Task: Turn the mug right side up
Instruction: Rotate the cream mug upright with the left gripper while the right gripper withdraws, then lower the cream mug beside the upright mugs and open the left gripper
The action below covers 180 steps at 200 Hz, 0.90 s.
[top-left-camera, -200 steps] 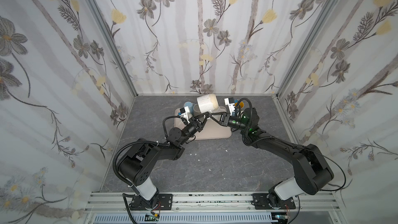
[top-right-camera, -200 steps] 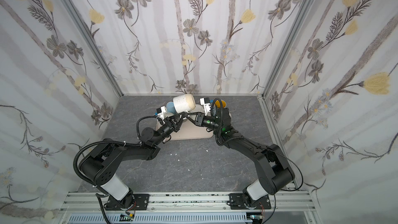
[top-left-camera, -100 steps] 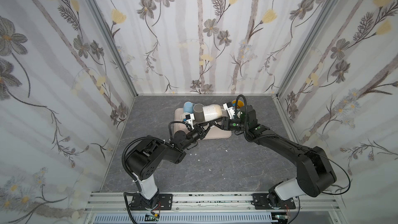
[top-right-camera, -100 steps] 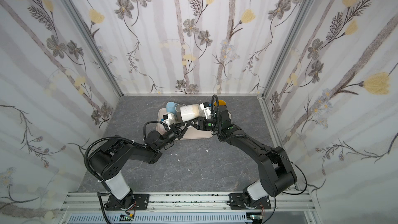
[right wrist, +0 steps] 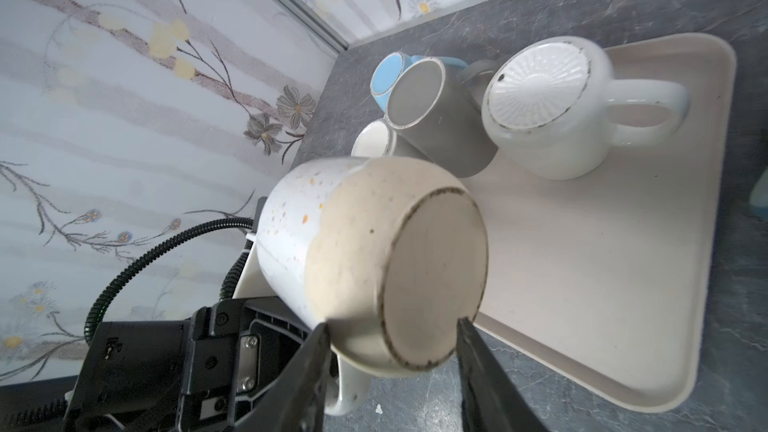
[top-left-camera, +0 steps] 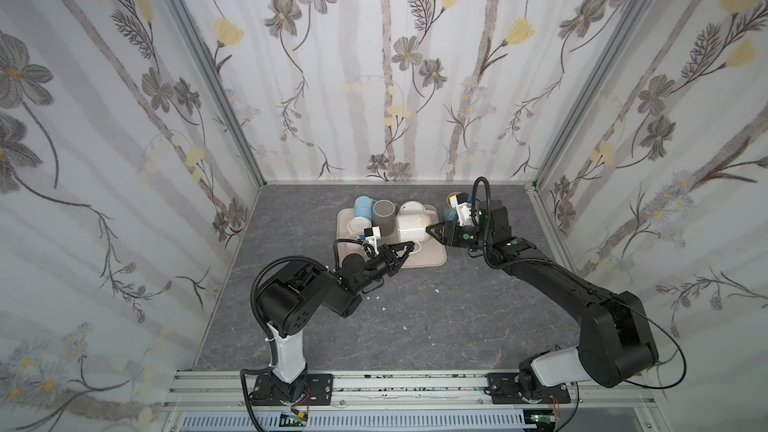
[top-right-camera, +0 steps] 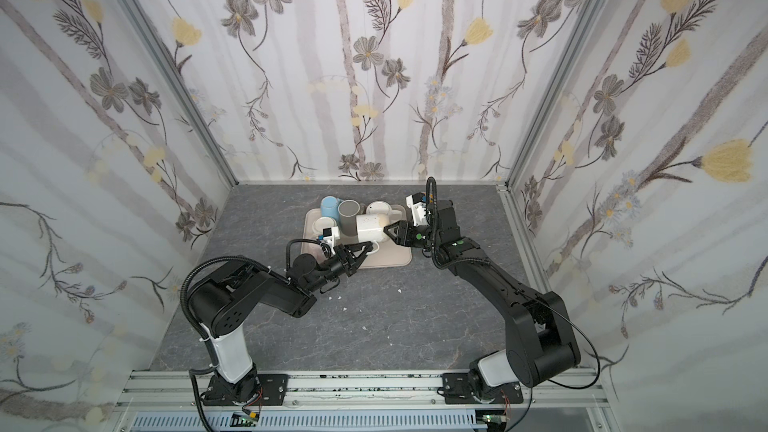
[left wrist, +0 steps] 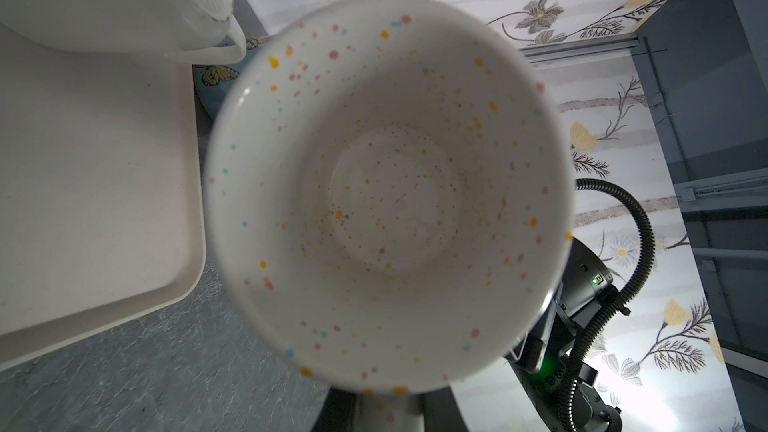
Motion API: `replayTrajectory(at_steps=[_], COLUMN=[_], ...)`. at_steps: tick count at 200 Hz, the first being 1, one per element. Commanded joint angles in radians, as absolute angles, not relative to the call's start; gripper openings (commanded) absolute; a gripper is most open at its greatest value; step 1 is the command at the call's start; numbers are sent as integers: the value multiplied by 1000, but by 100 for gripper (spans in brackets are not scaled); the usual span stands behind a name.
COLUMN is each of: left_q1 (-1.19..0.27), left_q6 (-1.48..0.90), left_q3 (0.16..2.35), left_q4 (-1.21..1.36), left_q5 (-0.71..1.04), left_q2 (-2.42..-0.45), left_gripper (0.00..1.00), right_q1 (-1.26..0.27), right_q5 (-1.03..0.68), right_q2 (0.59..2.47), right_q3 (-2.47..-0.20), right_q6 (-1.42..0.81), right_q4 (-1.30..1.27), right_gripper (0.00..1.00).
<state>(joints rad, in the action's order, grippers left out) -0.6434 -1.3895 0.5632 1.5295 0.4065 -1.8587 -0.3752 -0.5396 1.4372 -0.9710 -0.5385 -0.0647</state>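
Speckled mug lying sideways, beige base facing 3 o'clock, left pincer clenching handle, right pincer hanging released

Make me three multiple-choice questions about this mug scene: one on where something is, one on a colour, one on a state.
1. Where does the ribbed-bottom white mug sit?
A on the tray
B on the bare table
C in a gripper

2. What colour is the tall mug beside the blue mug?
A red
B grey
C green

3. How is the speckled mug oriented?
A upright
B upside down on the tray
C on its side, held up

Answers:
1 A, it rests bottom-up on the tray.
2 B, its body is plain grey.
3 C, the left gripper holds its handle and its base faces sideways.
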Motion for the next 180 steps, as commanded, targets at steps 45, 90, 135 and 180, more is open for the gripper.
replayTrajectory(at_steps=[45,90,135,180], left_q1=[-695,-768,-872,-960], left_q6=[-1137,-804,-455,-211], left_q3=[691,905,1215,1540], left_q4=[1330,816,292,-62], left_q5=[495,477,356,183], left_q2=[-1810,-1773,-1862,-2031], left_gripper=[0,0,0,0], right_q1=[-258,-137,-48,-14], right_q5=[-396,-355,-284,-244], right_q2=[1313,1241,1154,1077], right_q3=[-966,-924,-883,-840], right_q6=[-443,-452,-471,-484], right_q4=[-5,15,23,20], right_gripper=[47,47,47,47])
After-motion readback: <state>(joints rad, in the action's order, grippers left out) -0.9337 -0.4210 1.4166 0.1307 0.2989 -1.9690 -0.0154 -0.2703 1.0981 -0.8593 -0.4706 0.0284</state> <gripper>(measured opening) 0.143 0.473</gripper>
